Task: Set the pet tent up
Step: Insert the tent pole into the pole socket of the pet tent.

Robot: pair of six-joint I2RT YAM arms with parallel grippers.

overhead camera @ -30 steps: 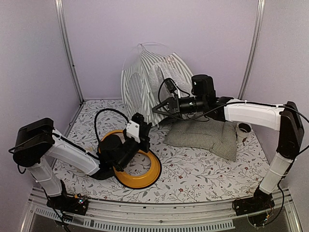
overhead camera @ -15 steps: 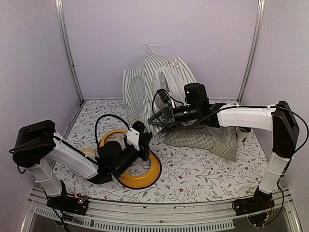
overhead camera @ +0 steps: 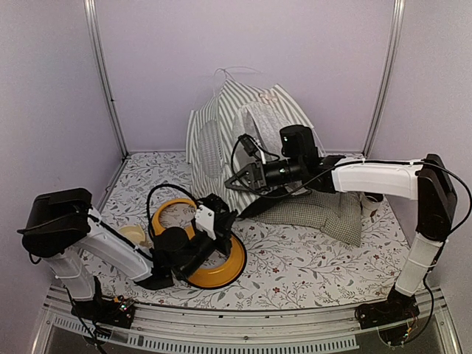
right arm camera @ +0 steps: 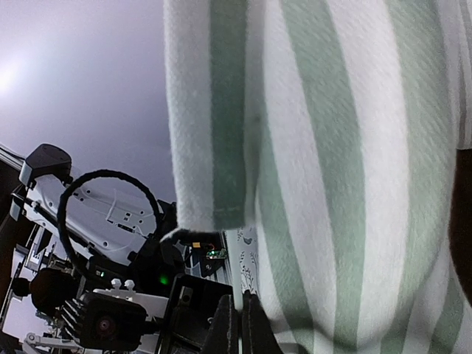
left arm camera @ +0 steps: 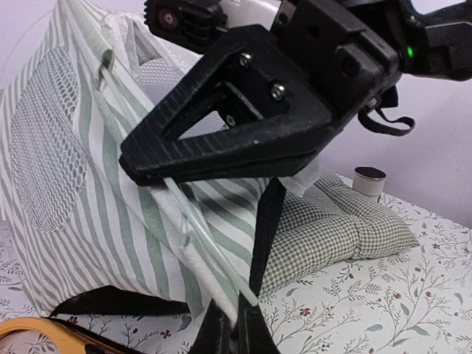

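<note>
The pet tent (overhead camera: 221, 140), green-and-white striped with a grey mesh window, stands at the back centre, partly raised. My right gripper (overhead camera: 230, 183) is shut on a thin white pole (right arm camera: 237, 274) at the tent's front edge; striped fabric (right arm camera: 354, 184) fills the right wrist view. My left gripper (overhead camera: 227, 220) sits just below it at the tent's lower front corner. In the left wrist view it (left arm camera: 234, 328) is shut on the lower end of the white pole (left arm camera: 192, 221) and fabric edge, with the right gripper (left arm camera: 133, 162) close above.
A green-checked cushion (overhead camera: 324, 210) lies right of the tent, touching it. A small cup (overhead camera: 372, 198) stands at the far right. An orange ring (overhead camera: 221, 269) lies under my left arm, with a small beige bowl (overhead camera: 133, 234) to its left. Frame posts stand at the back corners.
My right gripper has moved left and down with the pole. The tent has spread wider and shifted right. My left gripper has moved nearer and lower, to the tent's front corner.
</note>
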